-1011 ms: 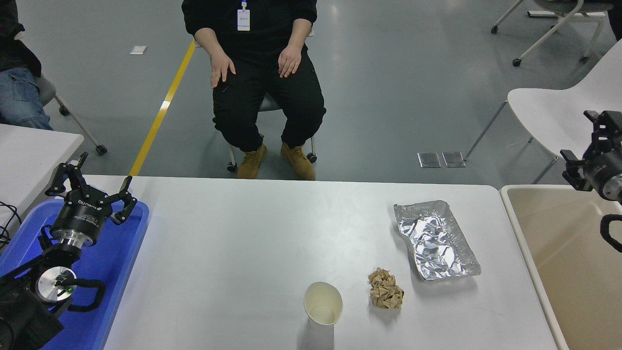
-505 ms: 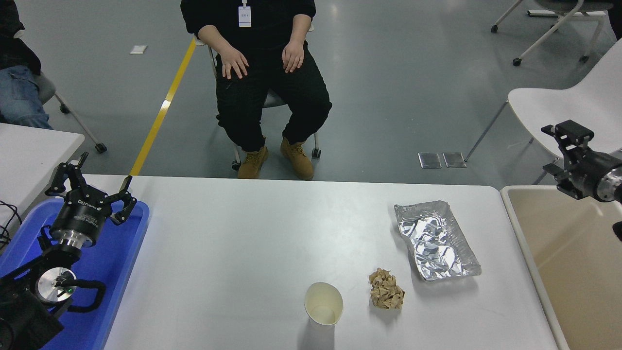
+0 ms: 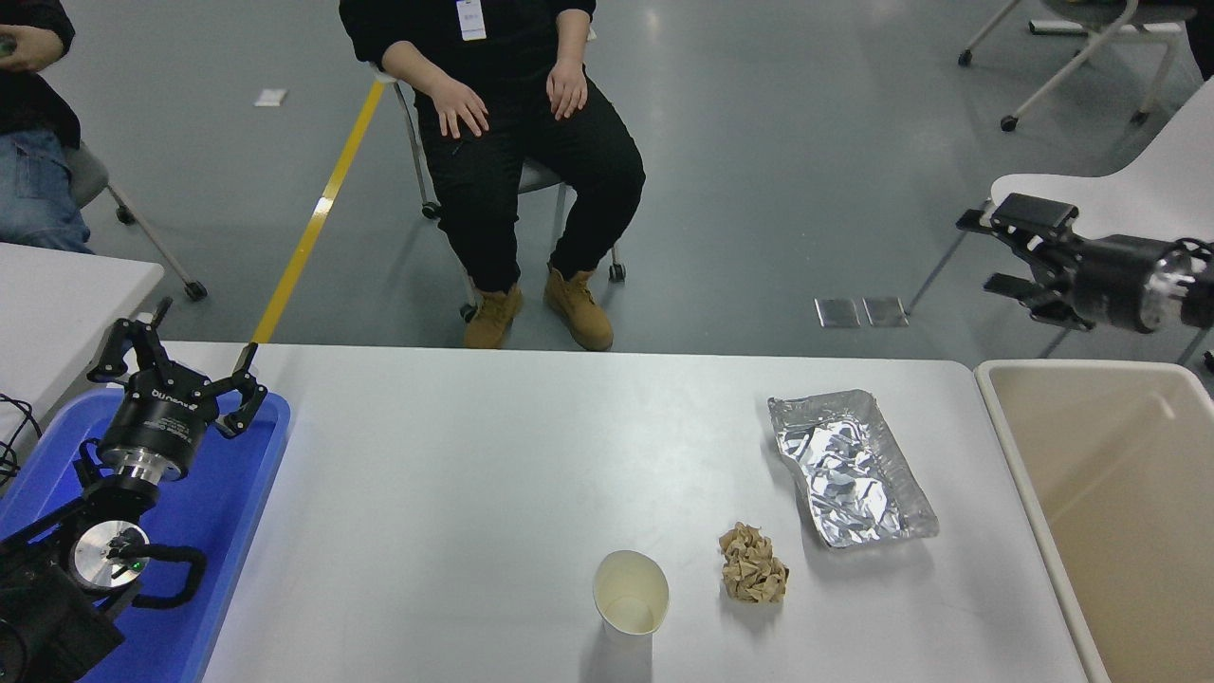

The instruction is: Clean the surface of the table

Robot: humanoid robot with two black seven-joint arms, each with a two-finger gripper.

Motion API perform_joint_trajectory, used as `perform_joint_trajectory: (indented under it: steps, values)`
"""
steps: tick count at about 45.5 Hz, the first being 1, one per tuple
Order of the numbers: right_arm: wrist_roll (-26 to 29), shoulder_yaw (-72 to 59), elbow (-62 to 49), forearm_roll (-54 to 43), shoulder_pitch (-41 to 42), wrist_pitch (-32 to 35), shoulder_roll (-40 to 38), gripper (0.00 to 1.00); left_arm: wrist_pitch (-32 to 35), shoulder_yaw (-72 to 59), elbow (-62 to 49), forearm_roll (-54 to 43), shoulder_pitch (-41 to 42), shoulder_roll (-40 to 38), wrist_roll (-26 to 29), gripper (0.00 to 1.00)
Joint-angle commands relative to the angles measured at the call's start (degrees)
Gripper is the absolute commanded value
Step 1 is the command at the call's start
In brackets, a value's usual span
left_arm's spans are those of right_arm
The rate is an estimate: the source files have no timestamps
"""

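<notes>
Three light items lie on the table surface (image 3: pixel 455 493): a crushable foil tray (image 3: pixel 851 469), best pinched at its rim, a soft paper wad (image 3: pixel 753 563) and an upright paper cup (image 3: pixel 631 595). The right gripper (image 3: pixel 998 252), fingers apart, hangs above the beige bin (image 3: pixel 1119 493), well apart from them; the left gripper (image 3: pixel 175 379), fingers spread, is parked over the blue tray (image 3: pixel 242 493).

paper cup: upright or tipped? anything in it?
Upright and empty: the paper cup stands on the table surface, mouth up, bare bottom visible inside.

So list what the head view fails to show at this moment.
- Beige bin: its right and near parts run off the picture's edges.
- Blue tray: mostly covered by the parked left pincer and its arm.
- Right pincer: arm cut off at the right edge.
- Paper cup: seen from above, its lower outside is hidden.
</notes>
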State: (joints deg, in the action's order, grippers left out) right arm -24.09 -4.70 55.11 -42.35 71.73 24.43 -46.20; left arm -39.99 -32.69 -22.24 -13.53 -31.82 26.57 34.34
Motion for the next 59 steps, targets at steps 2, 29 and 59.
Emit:
perform_joint_trajectory:
  steps: [2, 29, 59]
  values:
    - [-0.3, 2.7, 11.9, -19.7, 3.6, 1.2, 0.6, 1.0, 0.0, 0.0, 0.0, 0.0, 0.0, 0.1, 0.0, 1.0]
    - [-0.2, -3.6, 19.6, -36.0, 11.1, 9.1, 18.0, 1.0, 0.0, 0.0, 0.0, 0.0, 0.0, 0.1, 0.0, 1.0]
    - [2.2, -6.8, 13.0, -41.4, 1.9, 0.3, 30.2, 1.0, 0.0, 0.0, 0.0, 0.0, 0.0, 0.0, 0.0, 1.0]
